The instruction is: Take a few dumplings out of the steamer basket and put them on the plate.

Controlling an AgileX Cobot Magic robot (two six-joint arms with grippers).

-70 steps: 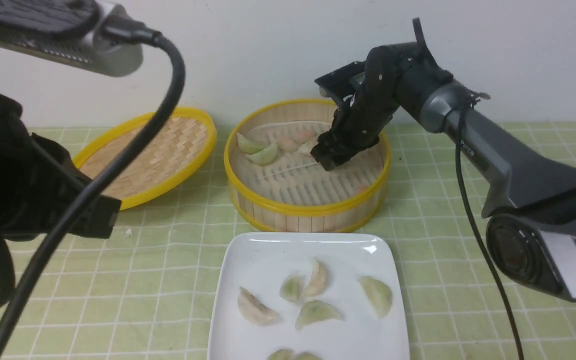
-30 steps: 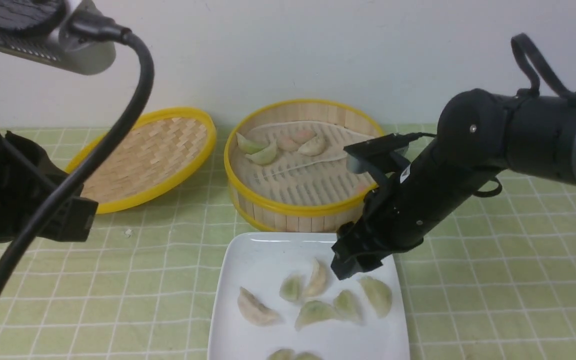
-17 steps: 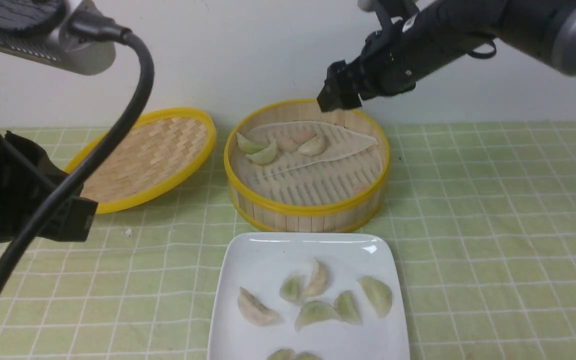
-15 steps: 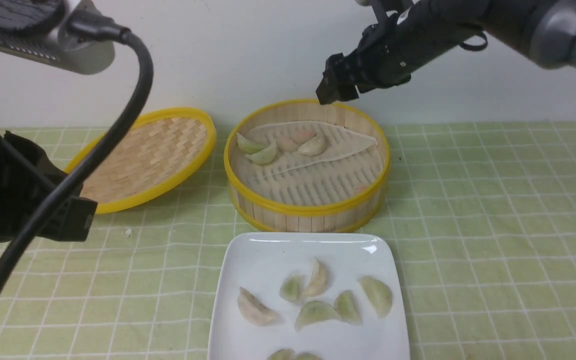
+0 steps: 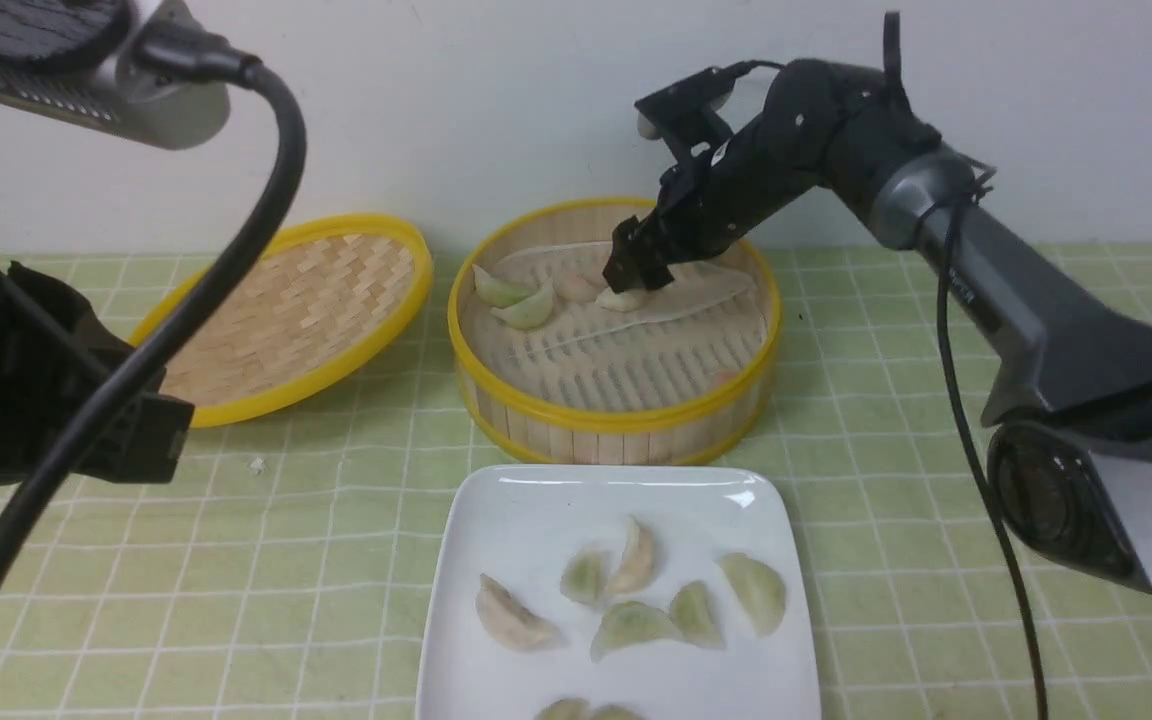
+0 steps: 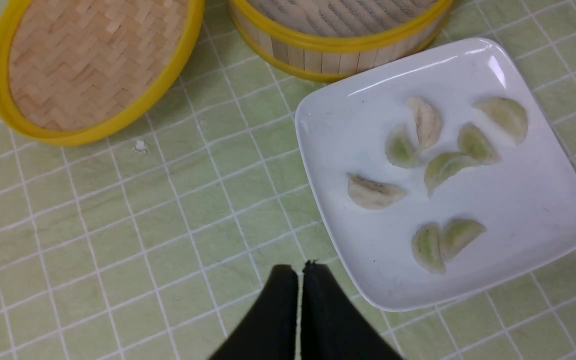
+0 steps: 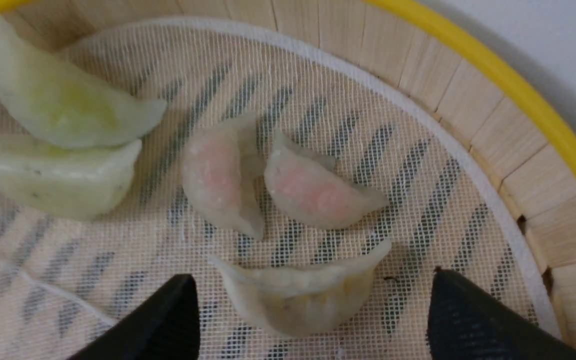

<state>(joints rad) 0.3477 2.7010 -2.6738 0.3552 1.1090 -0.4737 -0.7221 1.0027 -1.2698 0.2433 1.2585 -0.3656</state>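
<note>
The steamer basket (image 5: 616, 415) stands behind the white plate (image 5: 536, 500). My right gripper (image 5: 631, 268) reaches down into the basket's far side, open, its fingers either side of a cream dumpling (image 7: 298, 295) without touching it. Two pink dumplings (image 7: 313, 192) and two green ones (image 7: 63, 105) lie just beyond it on the mesh liner. Several dumplings (image 6: 373, 192) lie on the plate (image 6: 518, 210). My left gripper (image 6: 298, 267) is shut and empty, hovering over the cloth by the plate's near left edge.
The woven bamboo lid (image 5: 306, 310) lies tilted left of the basket. A green checked cloth (image 5: 936, 450) covers the table, with a white wall close behind the basket. A small white crumb (image 6: 141, 146) lies near the lid. My left arm's dark bulk and cable (image 5: 36, 380) fill the left foreground.
My right gripper left a green dumpling on the plate, rose, swung back over the basket and has come down, open, around the cream dumpling. The left arm has barely moved.
</note>
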